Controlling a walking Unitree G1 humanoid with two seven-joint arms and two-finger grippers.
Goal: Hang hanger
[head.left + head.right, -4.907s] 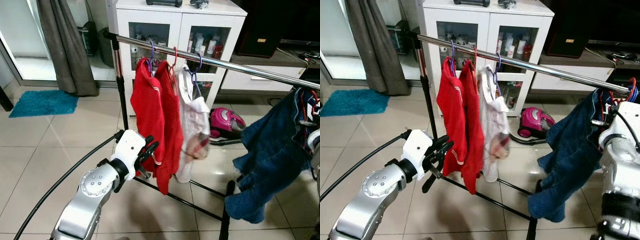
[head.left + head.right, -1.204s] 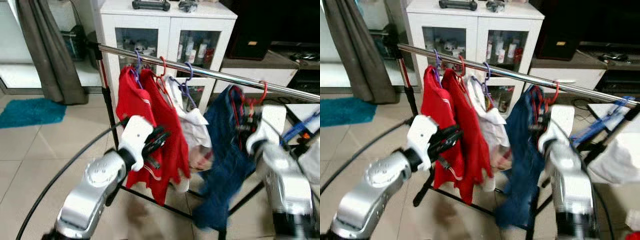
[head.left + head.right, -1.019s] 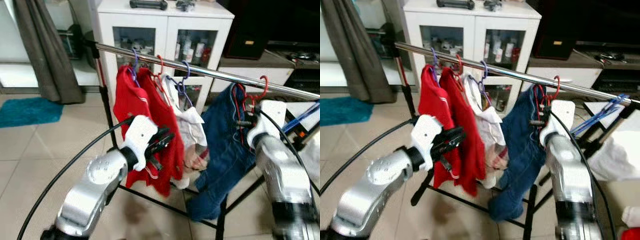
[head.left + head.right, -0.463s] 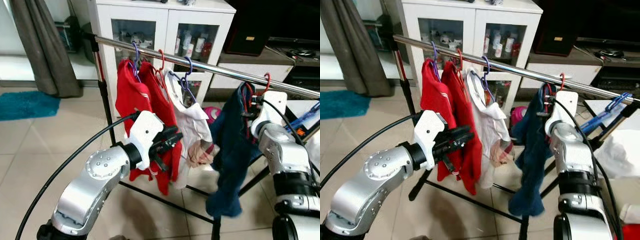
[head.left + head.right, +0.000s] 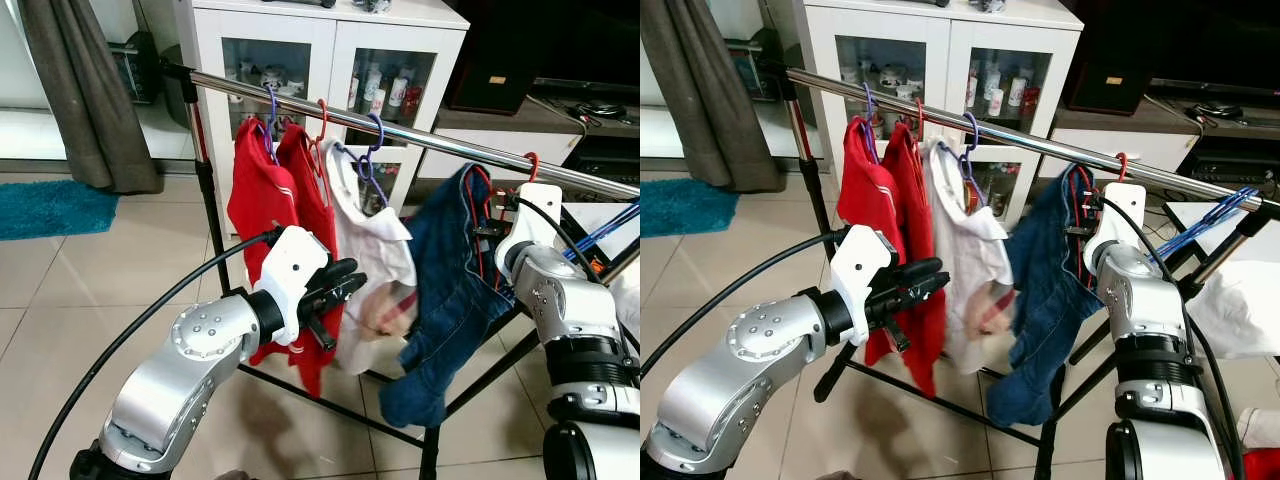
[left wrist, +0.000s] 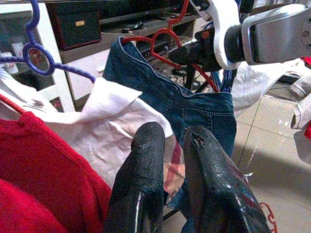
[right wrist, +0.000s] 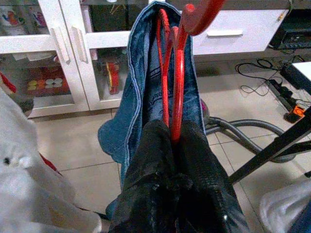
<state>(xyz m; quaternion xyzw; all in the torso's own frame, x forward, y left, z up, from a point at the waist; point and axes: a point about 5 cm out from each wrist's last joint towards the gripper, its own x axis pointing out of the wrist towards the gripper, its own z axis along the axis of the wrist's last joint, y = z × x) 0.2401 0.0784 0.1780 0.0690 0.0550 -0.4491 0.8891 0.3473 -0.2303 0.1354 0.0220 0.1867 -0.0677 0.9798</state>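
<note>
Left eye view: the red hanger (image 5: 531, 165) carrying the blue jeans (image 5: 452, 290) now has its hook over the chrome rail (image 5: 440, 141), toward the rail's right end; a second ago the hook was at the same height but the jeans were still swinging, and nearly five seconds ago the garment hung well off to the right, clear of the rail. In all likelihood the hanging step is done bar the release. The right pincer (image 5: 492, 218) sits just under the rail against the hanger; its fingers are in front of the denim here. The left pincer (image 5: 335, 285) hovers before the red shirts (image 5: 272, 200).

Right eye view: the same layout; the white garment (image 5: 965, 255) hangs between red shirts and jeans. Whether the hook fully seats on the rail is hard to make out.

Left wrist view: left fingers (image 6: 141, 184) stand slightly apart, holding nothing.

Right wrist view: right fingers (image 7: 150, 194) are pressed together on the hanger's red wire; the hook's top is cut off by the frame edge.
</note>
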